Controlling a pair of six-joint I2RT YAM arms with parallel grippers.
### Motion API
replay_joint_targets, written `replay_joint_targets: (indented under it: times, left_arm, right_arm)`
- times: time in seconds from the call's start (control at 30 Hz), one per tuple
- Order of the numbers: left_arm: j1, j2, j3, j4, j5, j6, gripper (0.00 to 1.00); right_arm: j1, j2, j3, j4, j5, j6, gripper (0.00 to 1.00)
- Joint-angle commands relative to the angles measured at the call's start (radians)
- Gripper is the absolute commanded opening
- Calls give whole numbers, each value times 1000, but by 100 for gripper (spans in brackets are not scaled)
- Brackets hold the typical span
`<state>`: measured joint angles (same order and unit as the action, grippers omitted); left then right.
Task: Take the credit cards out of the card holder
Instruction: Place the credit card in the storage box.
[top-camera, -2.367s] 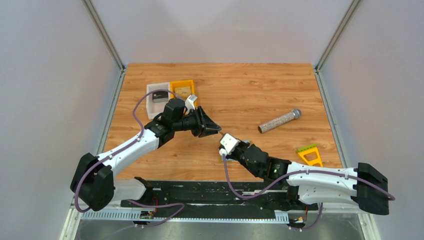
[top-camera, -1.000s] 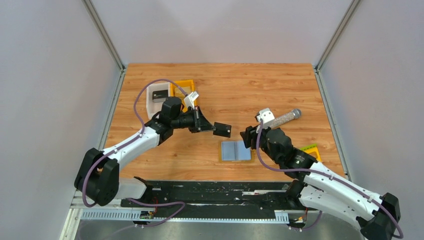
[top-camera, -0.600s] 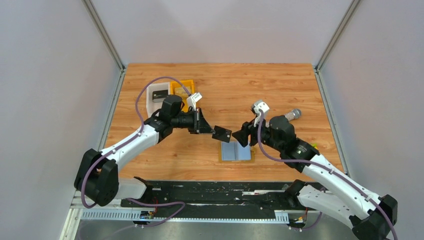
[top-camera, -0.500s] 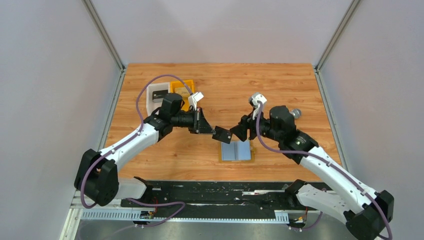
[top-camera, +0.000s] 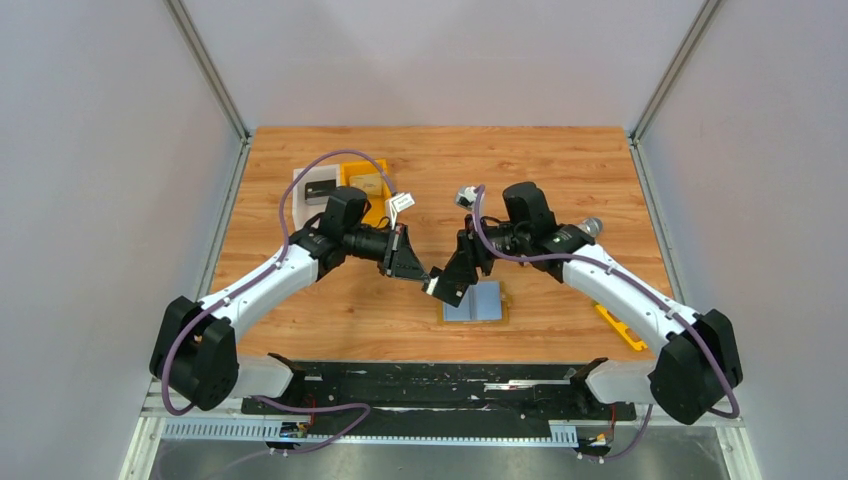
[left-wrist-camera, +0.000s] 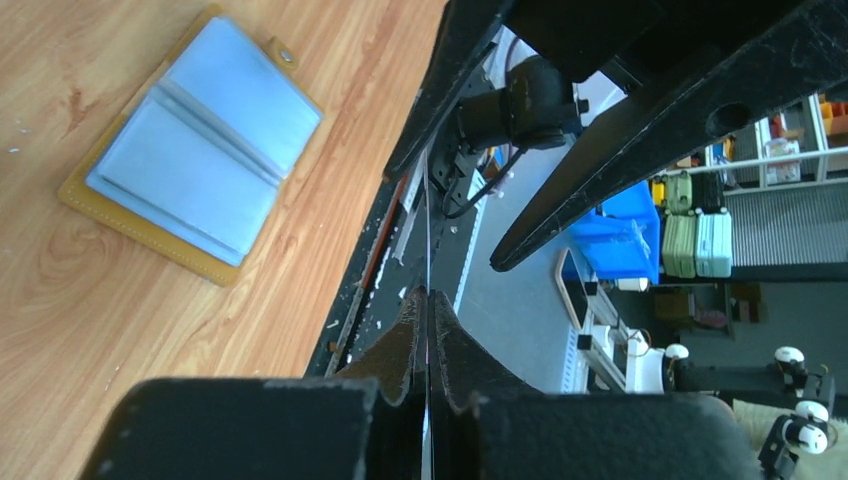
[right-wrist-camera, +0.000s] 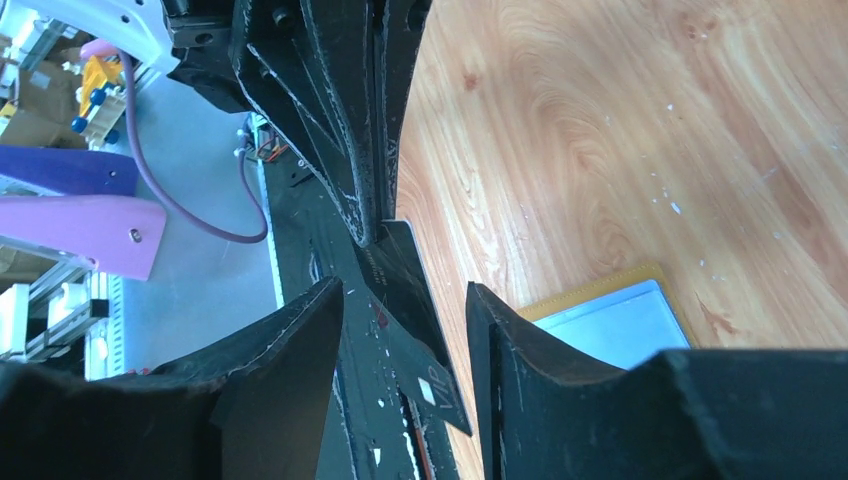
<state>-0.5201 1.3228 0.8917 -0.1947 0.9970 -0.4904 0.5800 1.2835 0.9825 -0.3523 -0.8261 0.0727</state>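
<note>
Over the worktop (top-camera: 560, 180) beside the card holder (top-camera: 478, 302), the left gripper (top-camera: 425, 275), jaws clenching a card (right-wrist-camera: 415, 340), is offering it to the right gripper (right-wrist-camera: 403, 288), jaws parted, likely closing next.

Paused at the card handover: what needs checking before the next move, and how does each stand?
1. Left gripper shut on the black card: ok.
2. Right gripper open, jaws either side of the card: ok.
3. Right gripper gripping the card: not ok, gaps both sides.
4. Card holder lying open, untouched by either gripper: ok.
5. More cards left in the holder: cannot tell.
</note>
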Motion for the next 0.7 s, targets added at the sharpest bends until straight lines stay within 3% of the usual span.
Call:
replay_joint_targets:
  times: [0.0,0.07,0.13,0.27,0.3,0.33,0.5,0.67]
  left_arm:
    - [5,0,40,2,71,57,0]
    - [5,1,41,-4,79,66,0]
    - [5,2,47,-19,75,80,0]
    - [5,5,60,-44,42,95,0]
    - [5,6,64,-47,35,96,1]
    - [7,9,66,-54,23,96,4]
    - [47,7,68,-53,-17,72,40]
    - [115,-54,-4,133,-34,-62,55]
  right_arm:
    - [-2,37,66,16,-115,-51,50]
    - [-2,56,71,18,-125,-50,49]
    - [0,74,74,27,-149,-43,43]
    - [0,80,65,53,-130,-5,5]
    - [-2,78,56,64,-116,10,0]
    - [-4,76,47,74,-111,27,0]
    - [-16,36,-7,181,-45,176,0]
    - [-51,-37,-84,367,105,421,0]
